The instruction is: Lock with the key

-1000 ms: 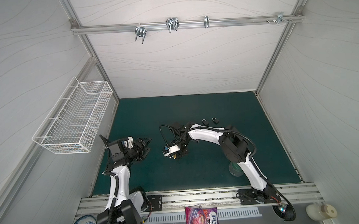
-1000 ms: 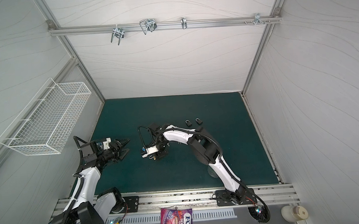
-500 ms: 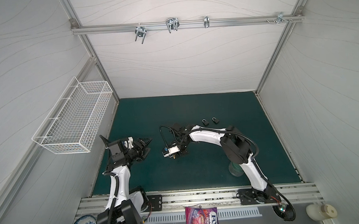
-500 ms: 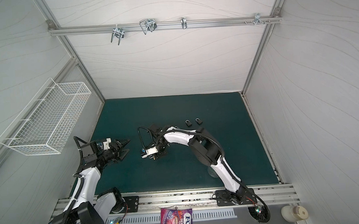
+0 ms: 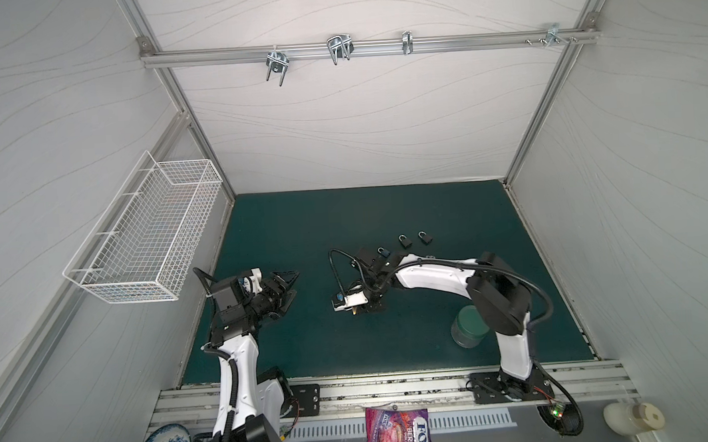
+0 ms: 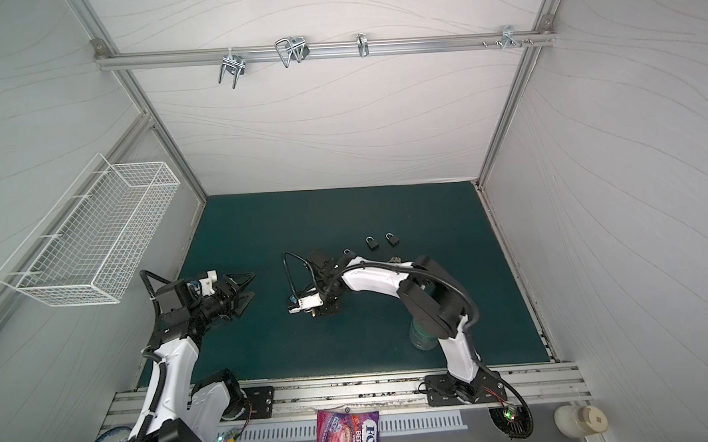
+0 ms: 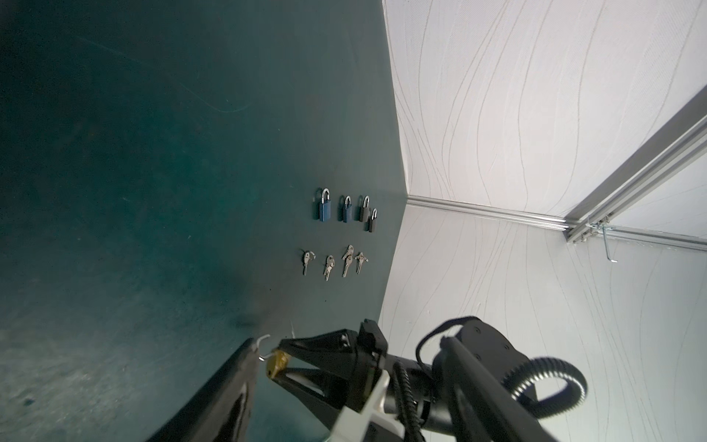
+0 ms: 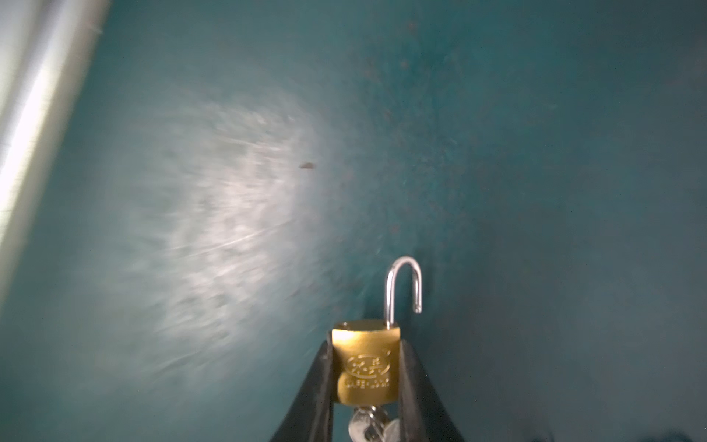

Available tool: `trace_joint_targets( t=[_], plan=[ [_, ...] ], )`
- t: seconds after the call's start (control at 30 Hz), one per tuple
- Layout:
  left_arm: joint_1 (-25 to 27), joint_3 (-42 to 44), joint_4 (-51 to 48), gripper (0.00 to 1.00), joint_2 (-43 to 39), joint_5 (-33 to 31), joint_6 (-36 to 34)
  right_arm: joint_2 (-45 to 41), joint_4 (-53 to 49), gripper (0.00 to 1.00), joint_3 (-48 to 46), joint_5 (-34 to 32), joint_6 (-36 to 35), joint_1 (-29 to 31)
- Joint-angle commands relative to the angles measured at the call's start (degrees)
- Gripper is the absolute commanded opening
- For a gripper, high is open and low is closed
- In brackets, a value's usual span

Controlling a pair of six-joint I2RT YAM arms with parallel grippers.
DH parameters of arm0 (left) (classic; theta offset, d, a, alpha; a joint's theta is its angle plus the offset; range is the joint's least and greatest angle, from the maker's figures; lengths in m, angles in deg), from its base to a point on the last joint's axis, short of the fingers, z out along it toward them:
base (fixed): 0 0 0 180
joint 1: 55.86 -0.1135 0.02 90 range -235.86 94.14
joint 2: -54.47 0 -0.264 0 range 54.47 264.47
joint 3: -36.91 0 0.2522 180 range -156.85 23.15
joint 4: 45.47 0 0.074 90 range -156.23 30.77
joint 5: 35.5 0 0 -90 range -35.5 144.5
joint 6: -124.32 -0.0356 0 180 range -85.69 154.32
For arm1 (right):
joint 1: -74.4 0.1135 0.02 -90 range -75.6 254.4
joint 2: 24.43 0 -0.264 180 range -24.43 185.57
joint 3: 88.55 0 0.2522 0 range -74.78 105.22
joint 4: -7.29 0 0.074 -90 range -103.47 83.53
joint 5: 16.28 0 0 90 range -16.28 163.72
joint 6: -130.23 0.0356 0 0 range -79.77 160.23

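right end effector [image 8: 365, 344] clamps small brass padlock [image 8: 365, 367] by its side edges, low over the dark green counter's [image 5: 302, 224] middle | shackle open, silver keys [image 8: 369, 424] at its base, both exposed | left end effector [image 5: 292, 283] spread wide, empty, probably for the key

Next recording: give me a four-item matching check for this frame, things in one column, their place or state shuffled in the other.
1 brass padlock
2 left gripper
3 wire basket
4 green-lidded jar

a mounted on the side wall
b jaws apart, holding nothing
c standing on the mat
d clamped in the right gripper, shackle open

Pairs: 1-d, 2-b, 3-a, 4-c
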Motion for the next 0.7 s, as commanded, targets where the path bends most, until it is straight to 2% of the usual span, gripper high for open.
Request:
trace_joint_targets(
  t=[0.0, 0.13, 0.27, 0.43, 0.67],
  plan=[
    [2.7, -4.0, -0.3, 0.76, -2.0, 0.7, -1.5, -9.9, 8.4, 0.0, -7.2, 6.6, 10.0, -1.9],
    [14.8, -6.8, 2.4, 0.76, -1.9, -5.3, -1.1, -18.9, 11.2, 0.0, -14.6, 8.7, 18.7, -4.1],
    [25.8, -8.9, 10.1, 0.76, 0.7, -9.1, 0.5, -27.2, 9.7, 0.0, -18.4, 10.0, 28.0, -7.0],
    [34.8, -13.8, 17.5, 0.75, 6.5, -9.6, 0.0, -38.0, 10.0, 0.0, -21.9, 7.7, 44.3, -10.9],
    [44.9, -22.4, 19.7, 0.74, 13.9, -9.1, -4.7, -51.1, 7.1, 0.0, -24.7, 6.4, 50.3, -11.9]
  ],
)
